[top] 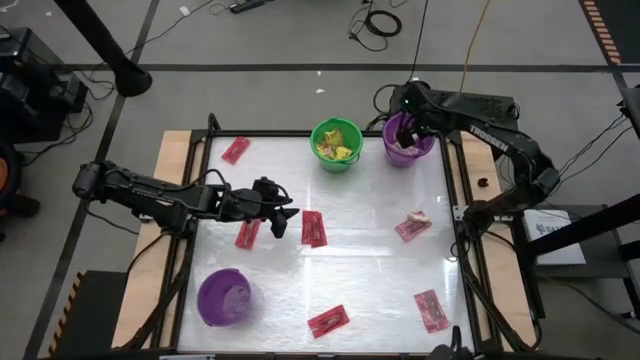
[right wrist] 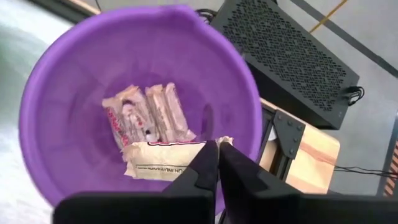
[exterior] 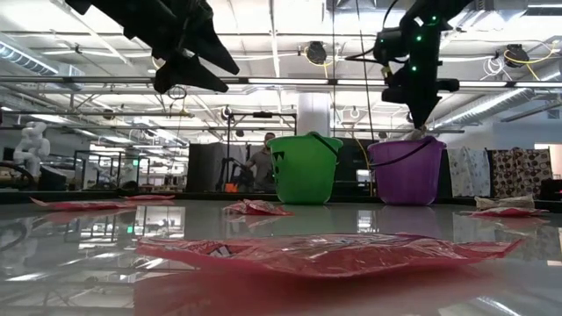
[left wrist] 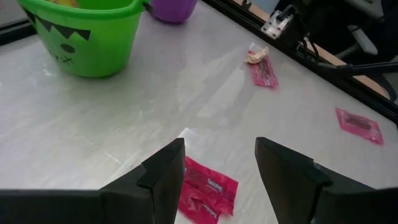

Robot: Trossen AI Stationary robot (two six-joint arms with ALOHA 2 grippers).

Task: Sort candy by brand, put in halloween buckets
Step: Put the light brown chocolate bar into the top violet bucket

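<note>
The right gripper's (right wrist: 218, 155) fingers are pressed together on the edge of a tan wrapper (right wrist: 165, 160), a crinkled flat packet hanging just inside the far purple bucket (right wrist: 74, 81), directly above several more tan pieces (right wrist: 149, 115) on its smooth plastic floor. The drop is straight down.

The left gripper (left wrist: 219, 163) hovers with fingers spread above a glossy red packet (left wrist: 205, 190) on the shiny white desk (left wrist: 124, 118), the packet's long axis roughly across the gap. The green bucket (top: 336, 145) holds yellow packets; the near purple bucket (top: 224, 297) sits by the left arm.
</note>
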